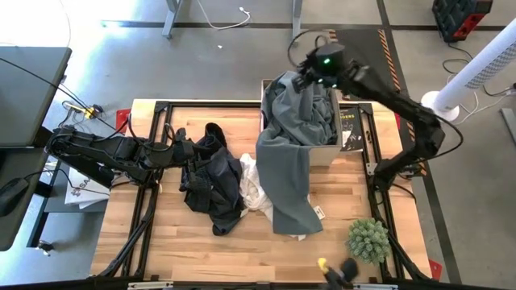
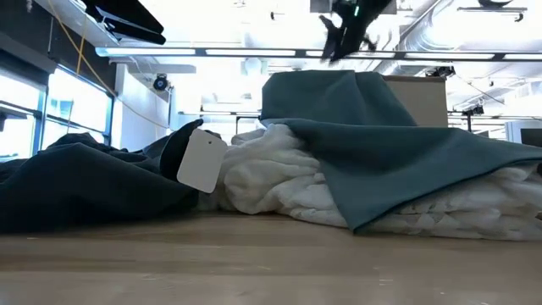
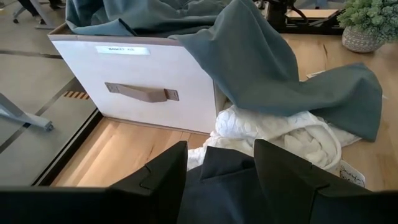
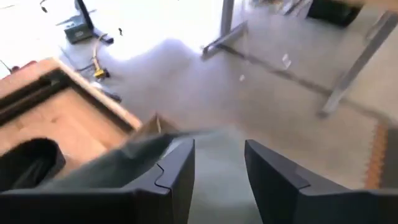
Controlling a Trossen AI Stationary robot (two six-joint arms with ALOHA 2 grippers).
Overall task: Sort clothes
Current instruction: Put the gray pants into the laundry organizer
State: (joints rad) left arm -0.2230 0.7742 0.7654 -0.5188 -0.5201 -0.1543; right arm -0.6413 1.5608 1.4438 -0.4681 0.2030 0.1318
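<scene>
A dark grey-green garment (image 1: pixel 286 177) hangs out of the white box (image 3: pixel 143 81) at the far middle. Its upper part is bunched in the box and its lower part lies spread on the table over a white garment (image 1: pixel 251 187). A black garment (image 1: pixel 211 177) lies heaped to the left of them. My right gripper (image 1: pixel 309 74) hovers open above the box, clear of the cloth in the low view (image 2: pixel 339 42). My left gripper (image 1: pixel 179 153) waits open above the black garment's left edge, with dark cloth (image 3: pixel 217 186) showing between its fingers. My left gripper stands open above the black garment's left edge, slanting down from the table's left. Its fingers do not touch the cloth.
A small spiky green plant (image 1: pixel 368 239) stands at the near right. A yellow-and-black object (image 1: pixel 334 270) lies at the near edge. A white tag (image 2: pixel 201 161) sticks up from the black garment. Bare wood lies along the table's near left.
</scene>
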